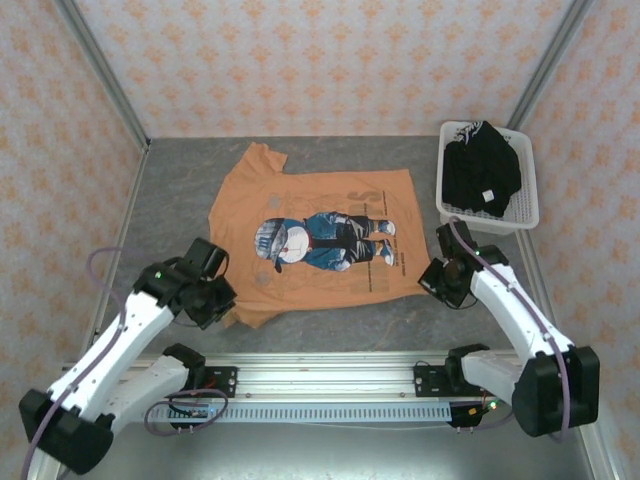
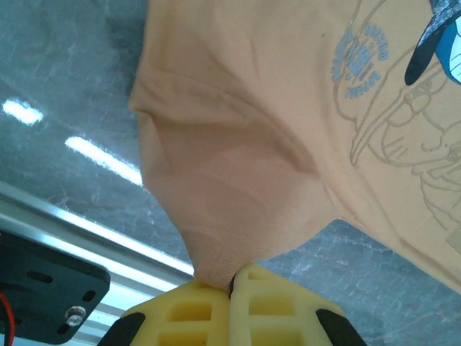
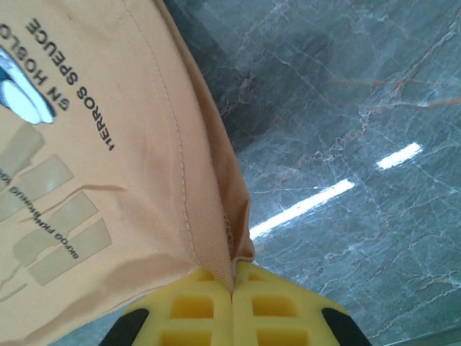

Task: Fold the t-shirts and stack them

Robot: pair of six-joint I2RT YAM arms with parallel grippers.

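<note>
Orange t-shirt [image 1: 310, 200] lies flat, print up, on the worktop [image 1: 170, 200]. Left tool [image 2: 232, 280] clamps its near sleeve; right tool [image 3: 232, 281] clamps the near hem corner. Best raise both together, cloth taut, carrying the near edge evenly across.

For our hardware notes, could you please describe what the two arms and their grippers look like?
The left arm and right arm have white links with black joints; a greyish-purple cable loops along each. Their fingers are yellow moulded plastic with rectangular recesses, on black mounts.
</note>
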